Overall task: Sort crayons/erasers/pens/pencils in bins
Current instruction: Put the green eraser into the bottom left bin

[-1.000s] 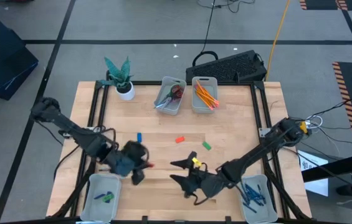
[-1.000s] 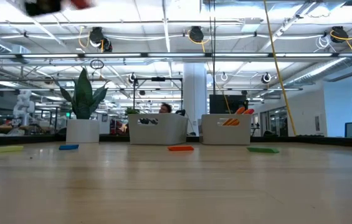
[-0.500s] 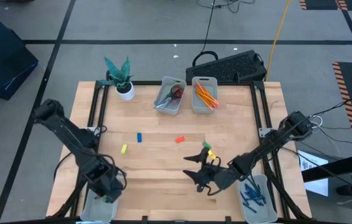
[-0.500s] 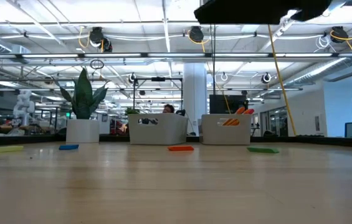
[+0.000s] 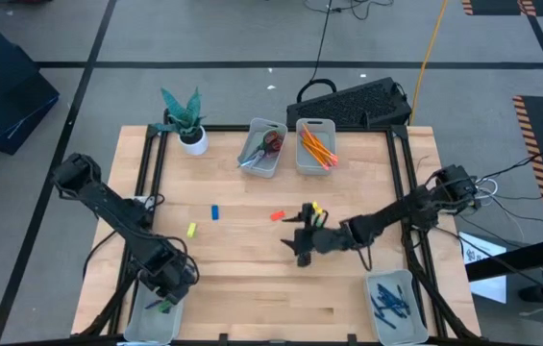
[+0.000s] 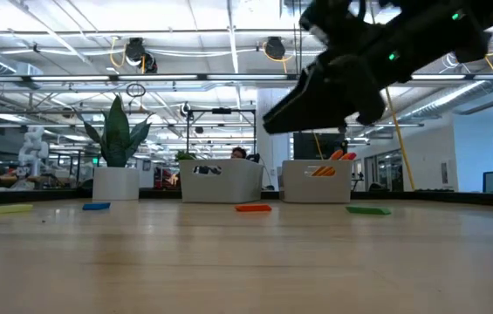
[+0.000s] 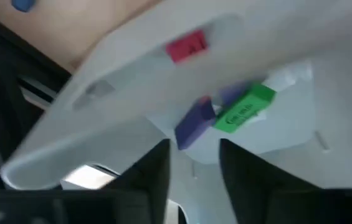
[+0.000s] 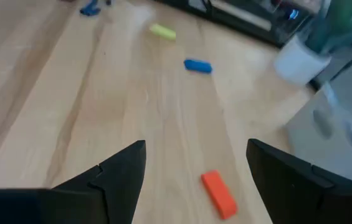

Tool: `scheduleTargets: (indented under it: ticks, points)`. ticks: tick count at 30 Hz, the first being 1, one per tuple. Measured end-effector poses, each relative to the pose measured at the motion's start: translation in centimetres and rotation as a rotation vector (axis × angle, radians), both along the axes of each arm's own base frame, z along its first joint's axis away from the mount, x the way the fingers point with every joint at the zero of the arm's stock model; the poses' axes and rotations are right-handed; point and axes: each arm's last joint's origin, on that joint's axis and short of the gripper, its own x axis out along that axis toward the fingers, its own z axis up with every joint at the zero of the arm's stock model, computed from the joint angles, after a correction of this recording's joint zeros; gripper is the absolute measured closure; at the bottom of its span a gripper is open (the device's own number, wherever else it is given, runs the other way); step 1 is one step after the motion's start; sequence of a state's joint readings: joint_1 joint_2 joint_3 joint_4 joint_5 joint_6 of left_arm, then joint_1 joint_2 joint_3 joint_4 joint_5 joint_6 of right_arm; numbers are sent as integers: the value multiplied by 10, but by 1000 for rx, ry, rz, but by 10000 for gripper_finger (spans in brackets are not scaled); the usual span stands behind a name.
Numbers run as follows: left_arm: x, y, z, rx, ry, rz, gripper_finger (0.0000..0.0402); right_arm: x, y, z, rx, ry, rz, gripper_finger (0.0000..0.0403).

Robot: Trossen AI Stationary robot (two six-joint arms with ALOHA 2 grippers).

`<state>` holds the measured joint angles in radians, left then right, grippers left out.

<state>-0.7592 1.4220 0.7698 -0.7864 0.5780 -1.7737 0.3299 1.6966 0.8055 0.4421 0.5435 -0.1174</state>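
Lying ahead of right tool (image 8: 191, 171): eraser (image 8: 218, 193).

Left tool (image 5: 167, 291) over near-left bin (image 5: 152, 322), its contents visible

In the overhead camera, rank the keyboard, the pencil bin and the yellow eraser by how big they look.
Largest to smallest in the high view:
1. keyboard
2. pencil bin
3. yellow eraser
All three lie at about table level, so nearness to the camera hardly skews the order.
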Motion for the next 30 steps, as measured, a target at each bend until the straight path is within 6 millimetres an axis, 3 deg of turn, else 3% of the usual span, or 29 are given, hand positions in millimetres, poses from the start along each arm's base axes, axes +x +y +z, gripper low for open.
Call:
scheduleTargets:
  ticks: [5,10,13,17,20,22,27,30]
  points:
    - [-3,-3,2,-20,0,-52,201,5,-29,-8,95,42,-106,131]
    - [-12,-13,43,93,-103,-116,186,6,-47,-14,130,50,-180,131]
    - [-16,-15,75,278,-321,-126,197,4,-58,-17,126,31,-265,132]
    - [-11,-15,100,604,-785,-143,212,-7,-67,-28,201,-4,-426,144]
    - [-3,-18,106,819,-1096,-220,214,-19,-57,-38,260,20,-453,153]
    - [4,-16,102,951,-1211,-275,210,-25,-44,-39,268,45,-461,158]
    - [24,-5,80,1212,-1307,-338,168,-43,-11,-38,314,63,-504,166]
    - [39,6,63,1281,-1305,-330,135,-51,0,-40,332,64,-524,167]
